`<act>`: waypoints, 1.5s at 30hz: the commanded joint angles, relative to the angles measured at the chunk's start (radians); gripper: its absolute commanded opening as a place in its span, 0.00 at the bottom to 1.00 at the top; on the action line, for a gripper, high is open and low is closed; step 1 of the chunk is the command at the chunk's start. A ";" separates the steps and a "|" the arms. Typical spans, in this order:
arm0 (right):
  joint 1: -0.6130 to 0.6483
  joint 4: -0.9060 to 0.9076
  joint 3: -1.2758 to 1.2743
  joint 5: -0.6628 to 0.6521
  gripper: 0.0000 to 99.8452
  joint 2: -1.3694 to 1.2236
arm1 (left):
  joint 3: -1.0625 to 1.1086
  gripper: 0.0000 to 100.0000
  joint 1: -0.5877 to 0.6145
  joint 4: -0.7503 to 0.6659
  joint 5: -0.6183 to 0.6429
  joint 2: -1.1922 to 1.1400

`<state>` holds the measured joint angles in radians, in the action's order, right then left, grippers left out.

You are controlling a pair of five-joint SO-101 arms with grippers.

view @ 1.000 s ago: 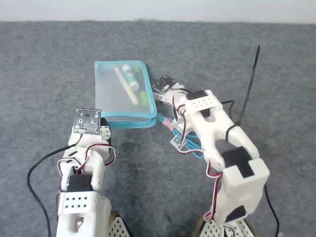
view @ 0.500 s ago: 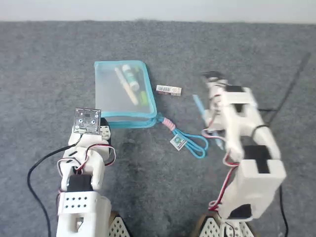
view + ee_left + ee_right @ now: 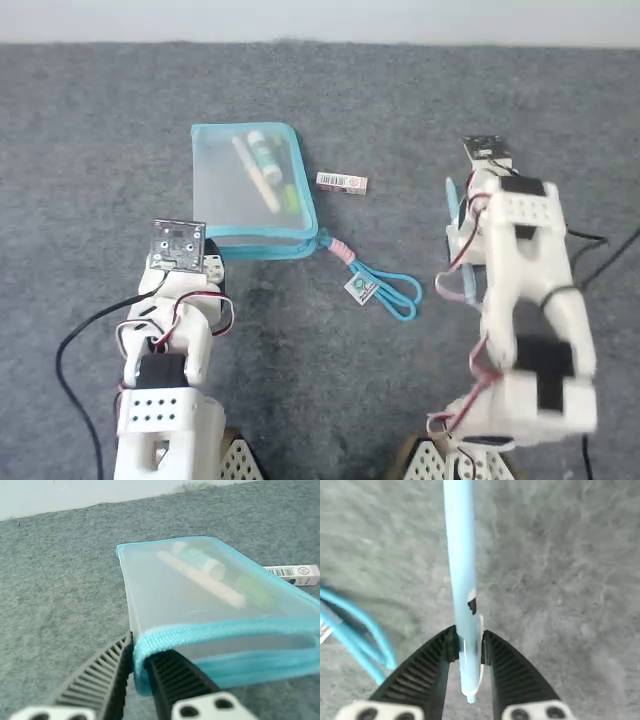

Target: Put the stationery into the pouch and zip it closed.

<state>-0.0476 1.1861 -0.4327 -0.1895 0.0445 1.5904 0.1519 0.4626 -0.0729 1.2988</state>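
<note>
A translucent pouch (image 3: 243,190) with a turquoise zip edge lies flat, and a white pen, a glue stick and a green marker show through it. My left gripper (image 3: 140,666) is shut on the pouch's (image 3: 200,595) near corner, beside the left arm's wrist (image 3: 212,262). My right gripper (image 3: 467,645) is shut on a light blue pen (image 3: 461,570), held off to the right of the pouch above the carpet. In the high view that pen (image 3: 453,212) sticks out beside the right arm. A small white boxed eraser (image 3: 342,182) lies just right of the pouch.
A pink-and-blue cord with a tag (image 3: 380,287) trails from the pouch's zip pull toward the right arm; its blue loop (image 3: 355,635) shows beside the right gripper. Grey carpet (image 3: 120,110) covers the table, and a white wall runs along the far edge.
The right arm has swung from the pouch's right edge out to the right, carrying the blue pen. The eraser and cord are now uncovered. The left arm has not moved.
</note>
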 commanded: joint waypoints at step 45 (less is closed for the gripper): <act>-0.019 -0.068 -0.170 -0.083 0.01 0.143 | -0.015 0.01 -0.003 -0.038 -0.034 -0.005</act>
<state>-0.0322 1.0510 -0.6567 -0.2677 0.0353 1.5904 0.1519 0.4626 -0.0990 1.2988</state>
